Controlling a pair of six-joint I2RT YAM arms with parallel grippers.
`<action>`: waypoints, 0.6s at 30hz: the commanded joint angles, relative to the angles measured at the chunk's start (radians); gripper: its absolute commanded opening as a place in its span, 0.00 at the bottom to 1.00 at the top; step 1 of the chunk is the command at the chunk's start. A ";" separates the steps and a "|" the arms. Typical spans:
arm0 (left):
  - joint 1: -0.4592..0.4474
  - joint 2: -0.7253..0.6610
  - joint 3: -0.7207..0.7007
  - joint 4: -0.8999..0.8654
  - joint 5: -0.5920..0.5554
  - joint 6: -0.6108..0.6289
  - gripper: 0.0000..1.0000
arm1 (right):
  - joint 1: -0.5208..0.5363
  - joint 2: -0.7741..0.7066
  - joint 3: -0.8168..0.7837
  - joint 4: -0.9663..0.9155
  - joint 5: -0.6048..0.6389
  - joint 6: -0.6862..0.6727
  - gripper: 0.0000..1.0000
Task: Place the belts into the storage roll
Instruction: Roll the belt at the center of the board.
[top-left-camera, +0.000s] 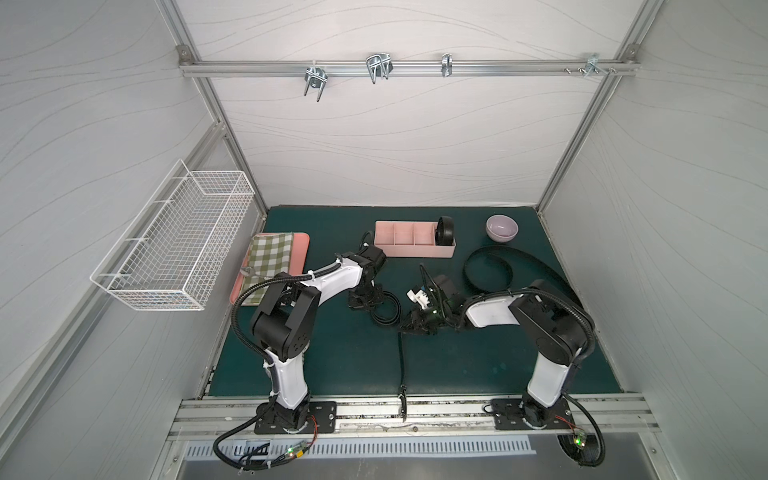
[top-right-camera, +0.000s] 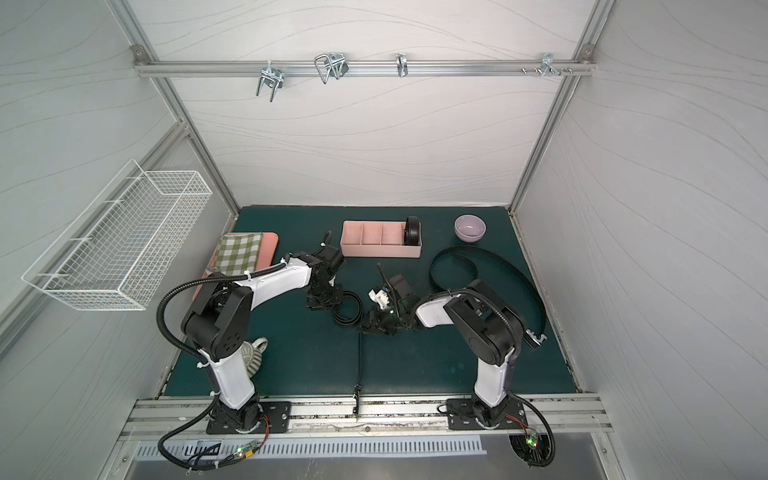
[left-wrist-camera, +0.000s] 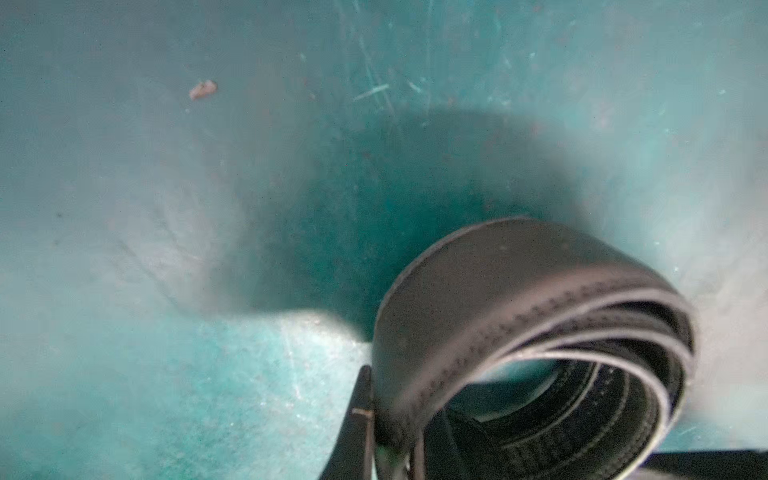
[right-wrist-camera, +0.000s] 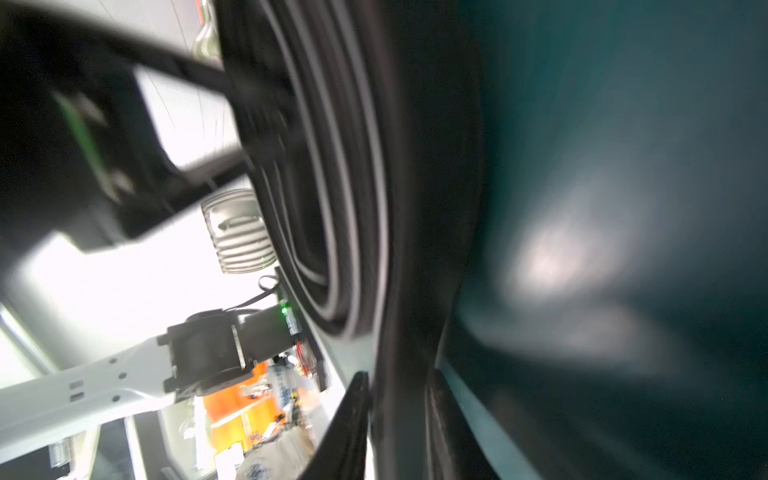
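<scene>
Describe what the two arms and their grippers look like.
Both the left arm and right arm have smooth white shell links joined by chunky black joints, on black bolted base plates. A black corrugated cable loops beside each. The left gripper and right gripper are black; a small green light glows by the right one.

At the worktop's (top-left-camera: 332, 365) back centre lies the roll (top-left-camera: 411, 251), a wound belt (top-left-camera: 444, 231) upright in its rightmost compartment. Right of it sits a bowl (top-left-camera: 502, 227); before the bowl a loose belt (top-left-camera: 540, 266) loops and trails rightward. At the left lies a tray (top-left-camera: 298, 253) with a cloth (top-left-camera: 268, 257) on it; a basket (top-left-camera: 174, 249) hangs on the left wall. Mid-worktop a half-wound belt (left-wrist-camera: 498, 291) lies between the left hand (top-left-camera: 365, 299) and the right hand (top-left-camera: 415, 326), its tail running to the front edge.
</scene>
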 joint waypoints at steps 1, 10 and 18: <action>-0.015 0.063 0.004 0.090 0.029 -0.032 0.00 | -0.013 -0.051 -0.027 0.133 -0.011 0.127 0.29; -0.081 0.108 0.052 0.080 0.040 -0.099 0.00 | -0.119 -0.201 -0.085 -0.064 -0.008 -0.053 0.40; -0.153 0.193 0.147 0.060 0.050 -0.153 0.00 | -0.297 -0.229 0.037 -0.422 0.026 -0.342 0.60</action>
